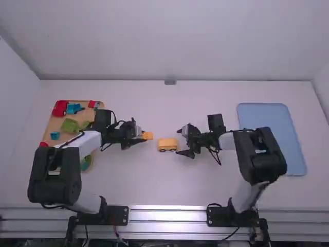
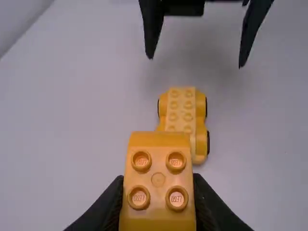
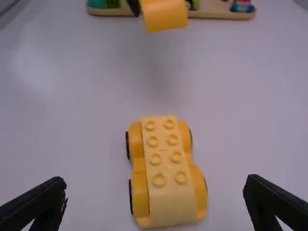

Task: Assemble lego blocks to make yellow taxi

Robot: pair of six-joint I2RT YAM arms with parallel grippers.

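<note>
Sitting on dark wheels, the yellow car looks studded.

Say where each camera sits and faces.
High: above and behind, facing forward and down at the table; left arm and right arm show.
Left wrist: on that arm, facing inward over the car base; jaws shut on yellow block.
Right wrist: on that arm, facing inward over base; jaws open.
Wrist views share base and block.

Links are white, joints black — cables (dark).
</note>
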